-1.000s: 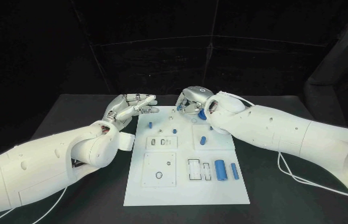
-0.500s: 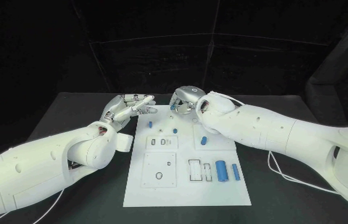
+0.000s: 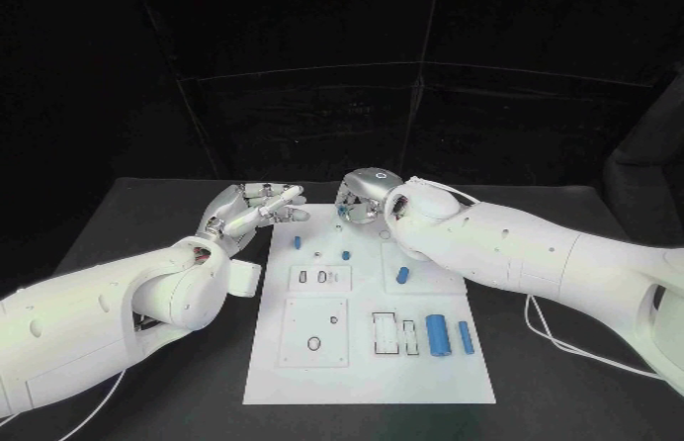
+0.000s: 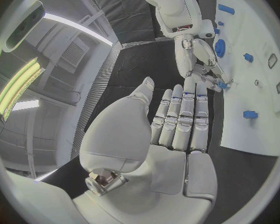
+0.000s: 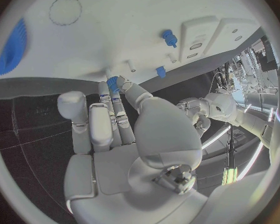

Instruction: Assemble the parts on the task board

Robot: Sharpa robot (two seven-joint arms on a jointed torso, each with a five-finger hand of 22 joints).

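Note:
The white task board (image 3: 371, 372) lies in the middle of the black table. My right hand (image 3: 365, 200) hovers over its far edge with fingers curled, and pinches a small blue part (image 5: 112, 83) at its fingertips (image 5: 118, 92). My left hand (image 3: 254, 210) is held at the board's far left corner, fingers straight and holding nothing; the left wrist view shows its palm (image 4: 177, 134) flat. Two short blue pegs (image 3: 296, 244) (image 3: 345, 255) stand on the board's far part. A blue piece (image 3: 403, 275) lies mid-right, and two blue cylinders (image 3: 432, 335) (image 3: 462, 337) lie near the right edge.
Rectangular slots (image 3: 321, 279) (image 3: 384, 332) and an oval hole (image 3: 312, 345) mark the board. My left forearm (image 3: 157, 298) lies along the board's left side, my right forearm (image 3: 542, 253) across its right side. A white cable (image 3: 570, 347) trails on the table at right.
My right hand has shifted slightly left over the board's far edge and its forearm has rolled. The left hand has barely moved.

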